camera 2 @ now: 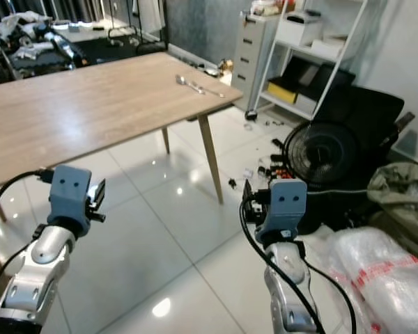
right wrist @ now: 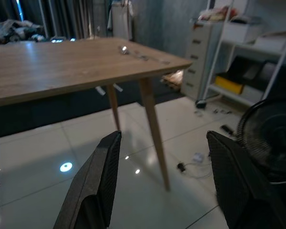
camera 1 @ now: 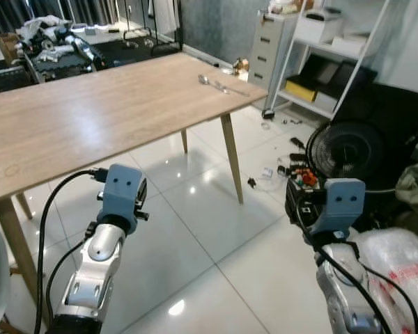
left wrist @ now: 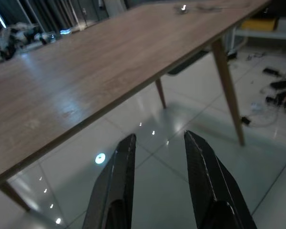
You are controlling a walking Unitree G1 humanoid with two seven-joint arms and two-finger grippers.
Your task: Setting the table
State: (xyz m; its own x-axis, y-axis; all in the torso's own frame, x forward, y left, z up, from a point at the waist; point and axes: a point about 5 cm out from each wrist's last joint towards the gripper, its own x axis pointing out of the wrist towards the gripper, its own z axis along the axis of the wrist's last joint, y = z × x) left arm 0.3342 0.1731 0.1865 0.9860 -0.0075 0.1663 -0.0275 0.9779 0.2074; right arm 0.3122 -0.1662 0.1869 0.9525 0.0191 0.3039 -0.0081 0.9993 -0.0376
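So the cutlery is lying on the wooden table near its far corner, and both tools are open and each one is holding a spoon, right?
Not quite. The cutlery does lie on the wooden table near its far corner, and both tools are open, but neither holds anything. The wrist views show the left tool and the right tool with nothing between their fingers, out over the floor.

black fan on floor by white shelf; plastic bag nr it

The tabletop is light brown wood with thin lines. The spoon is shiny silver. The floor is glossy white tiles. The fan is black.
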